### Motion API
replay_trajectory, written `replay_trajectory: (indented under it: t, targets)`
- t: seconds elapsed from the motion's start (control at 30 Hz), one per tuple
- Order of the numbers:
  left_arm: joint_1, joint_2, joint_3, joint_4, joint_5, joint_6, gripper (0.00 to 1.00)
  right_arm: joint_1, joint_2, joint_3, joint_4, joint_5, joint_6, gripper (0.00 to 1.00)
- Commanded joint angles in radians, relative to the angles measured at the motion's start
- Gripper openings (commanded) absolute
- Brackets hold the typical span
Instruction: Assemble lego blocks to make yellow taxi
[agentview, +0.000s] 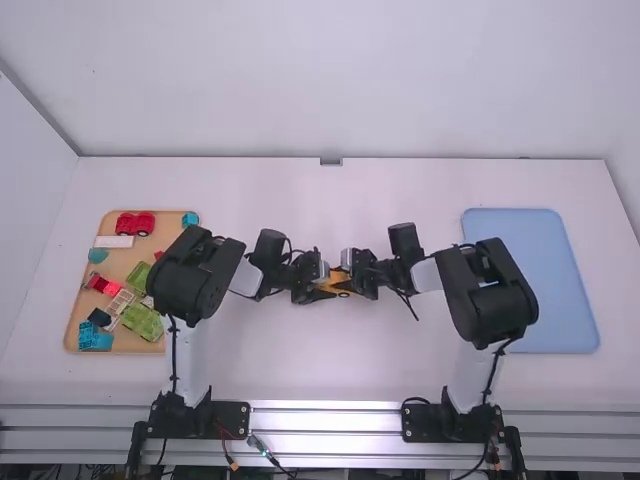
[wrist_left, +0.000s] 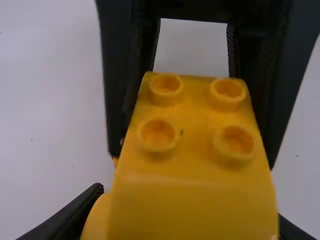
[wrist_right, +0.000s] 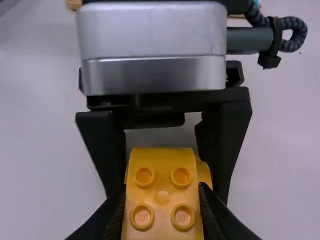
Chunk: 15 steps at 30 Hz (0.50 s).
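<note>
The left gripper (agentview: 325, 289) and the right gripper (agentview: 352, 281) both have fingers clamped on the yellow piece (wrist_right: 162, 210). It is right of the brown tray (agentview: 118, 265).

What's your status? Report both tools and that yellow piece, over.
Left tool shut on yellow piece. Right tool shut on it too. Piece held between arms, studs showing. In the way: tools face each other, tight quarters.

In the high view, the left gripper (agentview: 324, 284) is pointing toward three o'clock and the right gripper (agentview: 349, 282) toward nine, both facing closely, their fingers clamping inward.
</note>
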<state>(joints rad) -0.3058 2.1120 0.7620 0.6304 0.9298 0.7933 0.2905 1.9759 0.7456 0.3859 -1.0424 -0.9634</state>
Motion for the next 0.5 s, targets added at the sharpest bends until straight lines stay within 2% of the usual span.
replay_trajectory:
  t: [0.0,0.47]
  targets:
    - [0.001,0.014,0.006,-0.005,-0.004,0.007,0.54,0.005,0.045,-0.005,0.028,0.005,0.063,0.0]
    - [-0.003,0.014,-0.008,0.006,-0.005,0.008,0.53,-0.056,0.068,-0.006,0.042,-0.055,0.077,0.0]
